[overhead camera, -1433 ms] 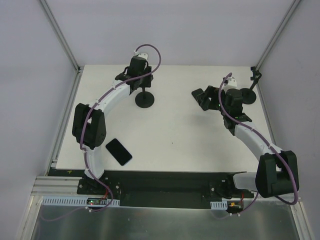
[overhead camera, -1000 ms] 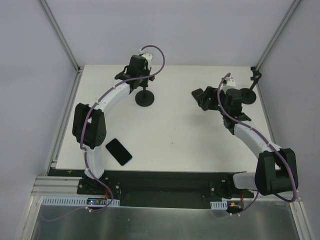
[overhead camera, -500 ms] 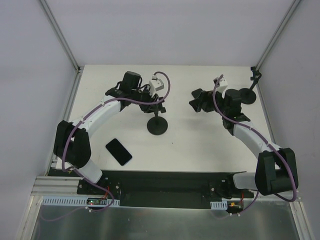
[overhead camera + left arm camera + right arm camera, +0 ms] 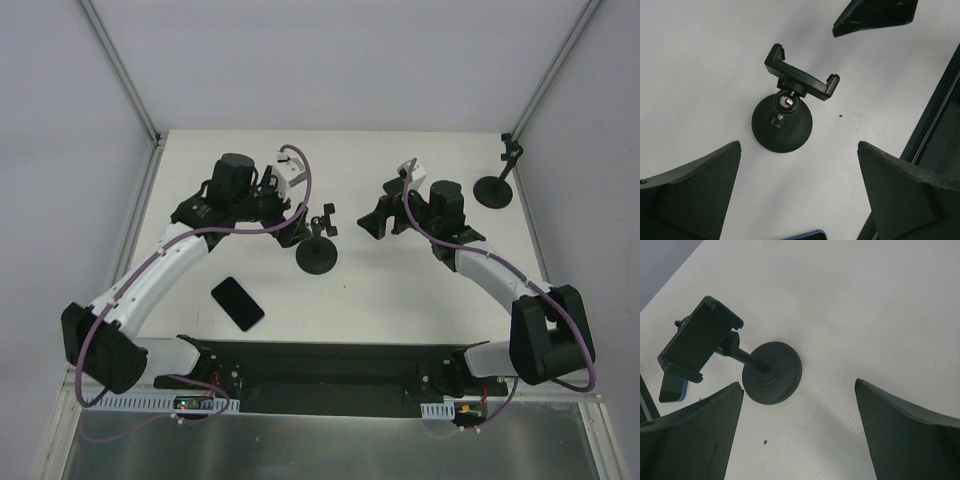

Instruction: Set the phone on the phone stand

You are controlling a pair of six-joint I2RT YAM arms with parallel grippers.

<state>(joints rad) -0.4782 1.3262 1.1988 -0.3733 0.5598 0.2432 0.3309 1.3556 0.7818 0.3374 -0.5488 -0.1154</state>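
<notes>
1. The black phone stand (image 4: 318,256), a round disc base with a thin post and a clamp cradle on a ball joint, stands upright near the middle of the white bench (image 4: 400,300).
2. The flat rectangular phone (image 4: 238,303), dark-faced with a pale blue rim, lies flat on the bench at about 8 o'clock from the stand. It is well apart from the stand and close to the bench's near edge.
3. The left gripper (image 4: 292,226) hangs just beside the stand at about 10 o'clock. Its jaws are spread wide and hold nothing. In the left wrist view the stand shows between the two fingers, and neither finger touches it.
4. The right gripper (image 4: 378,224) sits near the stand at about 2 o'clock, jaws likewise wide and holding nothing. In its wrist view the phone's blue edge shows just past the cradle.
5. A second black stand with a round base and tall post (image 4: 495,187) stands at the bench's 2 o'clock corner, well apart from both grippers.
</notes>
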